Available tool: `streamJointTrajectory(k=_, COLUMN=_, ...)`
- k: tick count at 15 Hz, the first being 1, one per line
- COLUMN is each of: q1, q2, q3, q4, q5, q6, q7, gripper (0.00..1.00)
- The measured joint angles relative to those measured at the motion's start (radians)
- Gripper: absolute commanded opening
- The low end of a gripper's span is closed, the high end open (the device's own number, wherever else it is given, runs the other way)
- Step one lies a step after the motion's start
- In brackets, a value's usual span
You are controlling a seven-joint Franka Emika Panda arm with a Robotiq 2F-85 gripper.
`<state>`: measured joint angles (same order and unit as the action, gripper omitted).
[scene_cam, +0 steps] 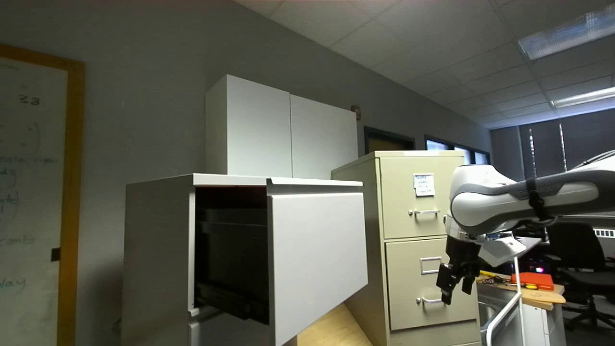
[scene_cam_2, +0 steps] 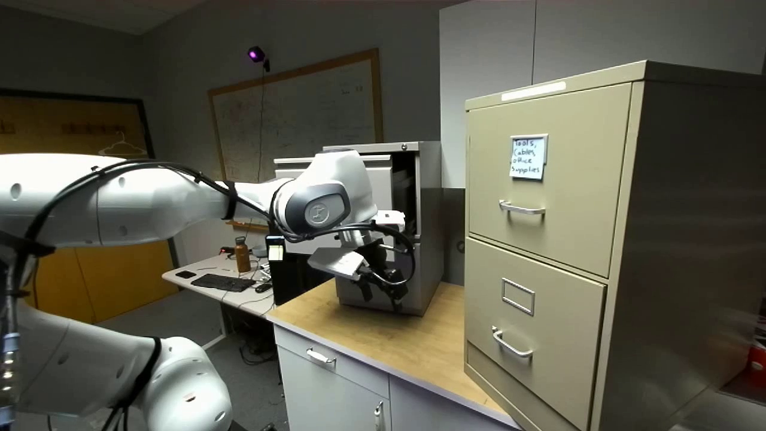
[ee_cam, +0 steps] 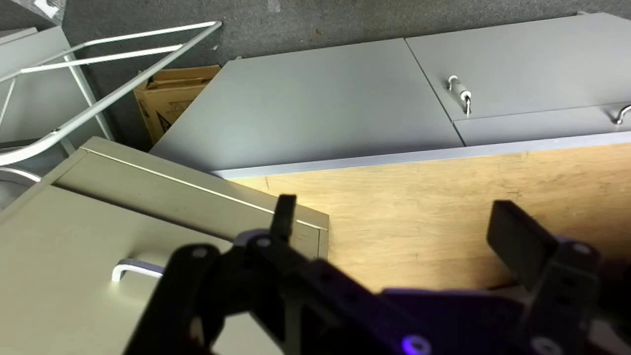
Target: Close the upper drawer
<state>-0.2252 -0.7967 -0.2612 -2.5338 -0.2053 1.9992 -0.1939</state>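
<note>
Black two-finger gripper (ee_cam: 398,224) spread, empty. Wide flat-fronted grey-white metal upper drawer (scene_cam: 318,259) sticks out, well apart from it. I'd bring jaws together, push front centre squarely.

The upper drawer (scene_cam: 319,254) shows you a pale grey-white front, unpatterned, and a black interior. Your gripper (ee_cam: 393,218) is black; your arm (scene_cam_2: 167,206) is white with grey panels. The filing cabinet (scene_cam_2: 553,251) is beige, the countertop (ee_cam: 419,202) yellow-brown wood grain, the carpet (ee_cam: 355,24) speckled grey, the bottle (scene_cam_2: 242,257) orange-brown.
</note>
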Motion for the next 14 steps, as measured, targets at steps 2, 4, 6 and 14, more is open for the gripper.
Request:
streamJointTrajectory(k=2, q1=0.000, q2=0.000, q3=0.000, q4=0.000, q5=0.000, q6=0.000, q7=0.000, gripper=1.00)
streamJointTrajectory(k=4, q1=0.000, q2=0.001, q3=0.000, q4=0.000, q5=0.000, q6=0.000, q7=0.001, gripper=1.00)
streamJointTrajectory(k=6, q1=0.000, q2=0.003, q3=0.000, q4=0.000, q5=0.000, q6=0.001, q7=0.003, gripper=1.00)
streamJointTrajectory(k=14, q1=0.024, q2=-0.003, q3=0.019, q4=0.000, q5=0.007, q6=0.026, q7=0.003, gripper=1.00)
